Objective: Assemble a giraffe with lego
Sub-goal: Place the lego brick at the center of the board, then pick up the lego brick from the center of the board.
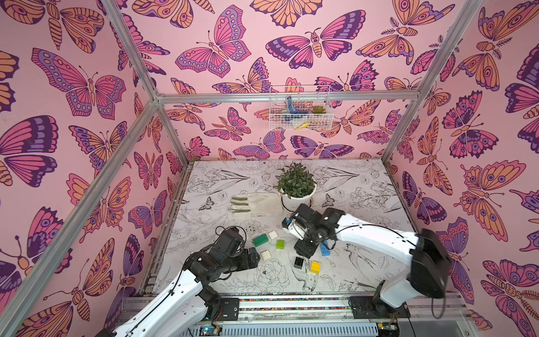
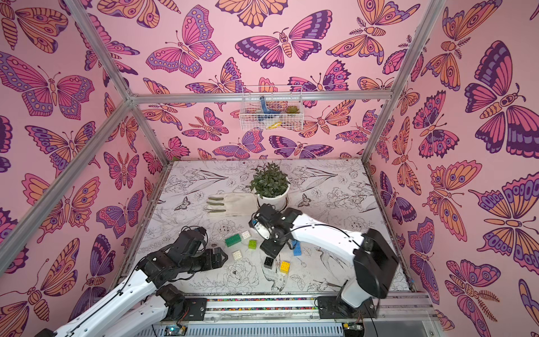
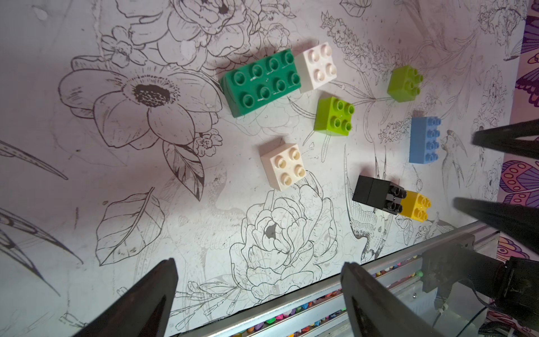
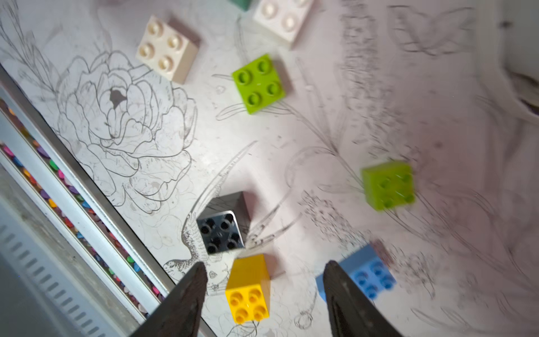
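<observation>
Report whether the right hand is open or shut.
Open. The right hand shows fingers well apart in its wrist view, clear of the yellow brick.

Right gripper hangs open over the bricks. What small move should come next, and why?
Probably slide the right gripper sideways over the blue brick and close on it. Its jaws stand apart, holding nothing; the black piece and yellow piece stand close together like legs, with nothing across their studs.

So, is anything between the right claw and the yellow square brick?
Nothing visible. In the right wrist view the yellow square plastic brick shows between the tips of the open right claw; the black square brick sits just past it, not between.
</observation>
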You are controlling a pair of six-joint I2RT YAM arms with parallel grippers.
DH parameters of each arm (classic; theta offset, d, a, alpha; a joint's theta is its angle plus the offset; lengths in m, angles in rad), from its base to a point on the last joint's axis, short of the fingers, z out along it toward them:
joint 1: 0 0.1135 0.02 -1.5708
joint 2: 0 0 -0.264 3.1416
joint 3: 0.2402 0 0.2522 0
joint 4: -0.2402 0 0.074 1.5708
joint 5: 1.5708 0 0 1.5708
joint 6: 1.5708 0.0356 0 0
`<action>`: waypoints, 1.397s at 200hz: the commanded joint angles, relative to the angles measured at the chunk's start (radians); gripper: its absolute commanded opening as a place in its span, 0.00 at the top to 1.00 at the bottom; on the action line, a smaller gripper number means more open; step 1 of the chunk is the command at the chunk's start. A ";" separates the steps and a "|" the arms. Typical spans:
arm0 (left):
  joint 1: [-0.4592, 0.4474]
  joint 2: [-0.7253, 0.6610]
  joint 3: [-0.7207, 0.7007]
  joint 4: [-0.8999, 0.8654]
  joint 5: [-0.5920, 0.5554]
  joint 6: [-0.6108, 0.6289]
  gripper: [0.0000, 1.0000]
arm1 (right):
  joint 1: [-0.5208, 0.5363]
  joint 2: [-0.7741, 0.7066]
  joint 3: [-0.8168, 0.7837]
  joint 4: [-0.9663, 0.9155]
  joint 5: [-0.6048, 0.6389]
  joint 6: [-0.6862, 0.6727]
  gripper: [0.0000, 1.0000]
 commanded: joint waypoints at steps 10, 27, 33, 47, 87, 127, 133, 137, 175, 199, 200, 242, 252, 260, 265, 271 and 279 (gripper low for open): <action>-0.002 0.010 0.036 -0.029 0.003 0.035 0.07 | -0.136 -0.096 -0.120 -0.049 0.120 0.259 0.27; -0.005 0.022 0.047 -0.029 0.005 0.041 0.07 | -0.174 -0.097 -0.142 -0.062 0.144 0.302 0.25; -0.006 0.027 0.050 -0.025 0.006 0.043 0.07 | -0.179 -0.092 -0.144 -0.059 0.153 0.313 0.24; -0.012 0.039 0.056 -0.021 0.008 0.045 0.07 | -0.180 -0.055 -0.137 -0.050 0.180 0.331 0.23; -0.033 0.056 0.079 -0.018 -0.003 0.041 0.07 | -0.181 0.080 -0.124 -0.007 0.190 0.338 0.24; -0.042 0.052 0.073 -0.020 -0.012 0.035 0.07 | -0.181 0.144 -0.160 0.051 0.126 0.333 0.26; -0.040 0.052 0.072 -0.020 -0.012 0.036 0.07 | -0.181 0.146 -0.166 0.058 0.123 0.330 0.27; -0.041 0.053 0.070 -0.019 -0.012 0.036 0.07 | -0.182 0.147 -0.169 0.062 0.123 0.327 0.29; -0.042 0.058 0.072 -0.018 -0.019 0.041 0.07 | -0.181 0.167 -0.177 0.061 0.119 0.298 0.57; -0.042 0.063 0.074 -0.014 -0.028 0.041 0.07 | -0.182 0.175 -0.190 0.069 0.113 0.296 0.63; -0.042 0.063 0.075 -0.015 -0.027 0.041 0.07 | -0.181 0.175 -0.191 0.069 0.112 0.296 0.63; -0.042 0.061 0.072 -0.014 -0.027 0.041 0.07 | -0.181 0.172 -0.196 0.065 0.114 0.270 0.70; -0.042 0.057 0.069 -0.015 -0.028 0.038 0.07 | -0.182 0.170 -0.196 0.063 0.113 0.258 0.70; -0.043 0.054 0.067 -0.014 -0.028 0.035 0.07 | -0.181 0.174 -0.194 0.060 0.114 0.249 0.70; -0.042 0.050 0.067 -0.014 -0.027 0.035 0.07 | -0.182 0.179 -0.192 0.056 0.115 0.243 0.69; -0.042 0.049 0.066 -0.015 -0.027 0.032 0.07 | -0.181 0.183 -0.192 0.055 0.115 0.238 0.68; -0.042 0.047 0.064 -0.015 -0.028 0.033 0.07 | -0.181 0.188 -0.192 0.055 0.118 0.233 0.67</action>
